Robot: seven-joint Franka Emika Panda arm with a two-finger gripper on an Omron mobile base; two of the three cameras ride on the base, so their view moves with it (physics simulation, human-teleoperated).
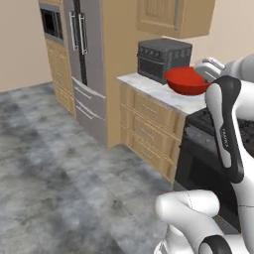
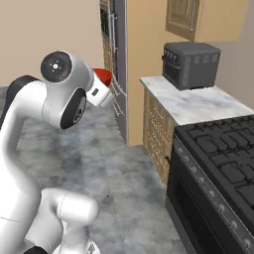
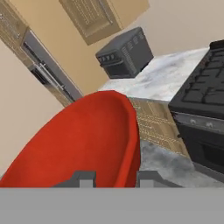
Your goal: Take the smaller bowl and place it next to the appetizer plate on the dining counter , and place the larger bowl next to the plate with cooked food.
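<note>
1. gripper [image 3: 114,178] clamped on the rim of the smaller bowl [image 3: 83,144]; jaws narrow, one finger each side of the wall
2. bowl held up in the air, off any surface, tilted in the hand view
3. behind it: marble counter [image 1: 163,93] with toaster oven [image 1: 162,58]; black stove [image 2: 223,154] adjacent

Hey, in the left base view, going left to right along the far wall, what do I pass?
Built-in microwave → steel fridge → dark toaster oven → red bowl held up by the gripper → black stove.
</note>
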